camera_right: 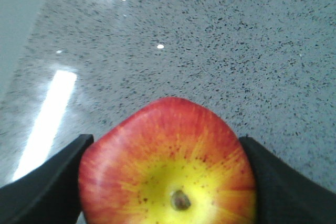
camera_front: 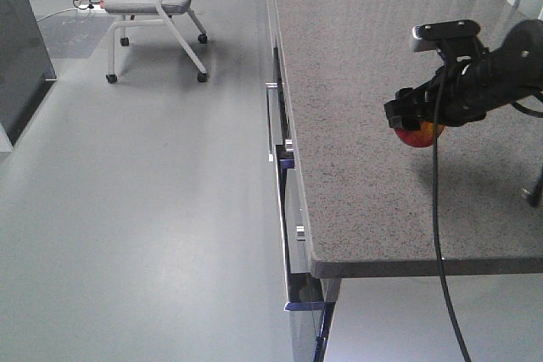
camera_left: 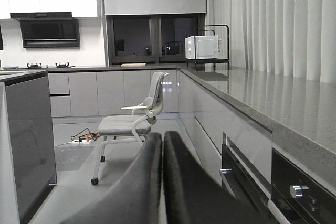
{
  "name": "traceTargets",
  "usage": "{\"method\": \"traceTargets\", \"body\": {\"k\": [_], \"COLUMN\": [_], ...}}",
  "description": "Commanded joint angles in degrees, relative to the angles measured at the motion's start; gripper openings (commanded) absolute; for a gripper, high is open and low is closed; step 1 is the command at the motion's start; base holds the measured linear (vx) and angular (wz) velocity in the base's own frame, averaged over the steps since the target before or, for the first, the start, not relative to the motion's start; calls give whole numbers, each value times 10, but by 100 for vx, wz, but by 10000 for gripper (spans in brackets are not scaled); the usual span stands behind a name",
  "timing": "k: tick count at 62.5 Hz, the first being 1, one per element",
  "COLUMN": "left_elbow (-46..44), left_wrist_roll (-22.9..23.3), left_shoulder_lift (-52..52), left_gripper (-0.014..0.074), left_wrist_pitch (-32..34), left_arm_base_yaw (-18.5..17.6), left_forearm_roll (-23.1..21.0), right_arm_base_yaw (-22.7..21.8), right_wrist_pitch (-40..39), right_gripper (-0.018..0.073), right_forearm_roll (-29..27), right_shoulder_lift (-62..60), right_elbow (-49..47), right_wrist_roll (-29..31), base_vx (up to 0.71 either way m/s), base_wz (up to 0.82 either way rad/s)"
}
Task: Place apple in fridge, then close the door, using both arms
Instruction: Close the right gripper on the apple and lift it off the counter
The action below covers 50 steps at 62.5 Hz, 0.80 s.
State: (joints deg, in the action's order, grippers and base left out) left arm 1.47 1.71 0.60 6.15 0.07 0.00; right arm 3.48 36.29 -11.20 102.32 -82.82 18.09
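A red apple (camera_right: 168, 174) with a yellow patch round its stem dimple fills the lower right wrist view. My right gripper (camera_right: 165, 141) is shut on it, one black finger pressing each side. From the front, the apple (camera_front: 425, 135) and right gripper (camera_front: 416, 123) are low over the speckled grey counter (camera_front: 356, 175); whether the apple touches it I cannot tell. My left gripper (camera_left: 161, 137) is shut on nothing, its padded fingers together, pointing down the kitchen aisle. A tall dark grey panel (camera_front: 19, 48) stands at the far left; I cannot tell if it is the fridge or its door.
The counter's front edge with drawer handles (camera_front: 271, 120) runs along the aisle. A white wheeled chair (camera_front: 157, 6) stands on the grey floor beyond, with cables beside it. A microwave (camera_left: 201, 47) sits on the far counter. Curtains hang on the right.
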Motion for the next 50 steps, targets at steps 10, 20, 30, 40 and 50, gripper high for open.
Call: {"method": "traceTargets", "body": {"k": [10,20,30,40,50], "left_elbow": [12,12,12,12,12], "left_wrist_roll": [3,3,3,3,3], "left_shoulder_lift": [9,9,9,9,9], "left_gripper": [-6,-6,-6,-6,-6], "left_wrist_pitch": [42,42,42,42,42], "left_arm_base_yaw": [0,0,0,0,0], "left_forearm_roll": [0,0,0,0,0], "right_arm_base_yaw": [1,31,83,122,126], "right_wrist_pitch": [-69,-69,-70,-61,-16], "right_gripper": [392,392,392,392,392], "right_forearm_roll": [-75,-88,-91,-91,-94], "right_shoulder_lift": [-162,-251,-335,-422,-509], "right_elbow": [114,184,251,311,358], "right_wrist_roll": [54,72,61,41,29], "base_vx": [0,0,0,0,0], "base_wz": [0,0,0,0,0]}}
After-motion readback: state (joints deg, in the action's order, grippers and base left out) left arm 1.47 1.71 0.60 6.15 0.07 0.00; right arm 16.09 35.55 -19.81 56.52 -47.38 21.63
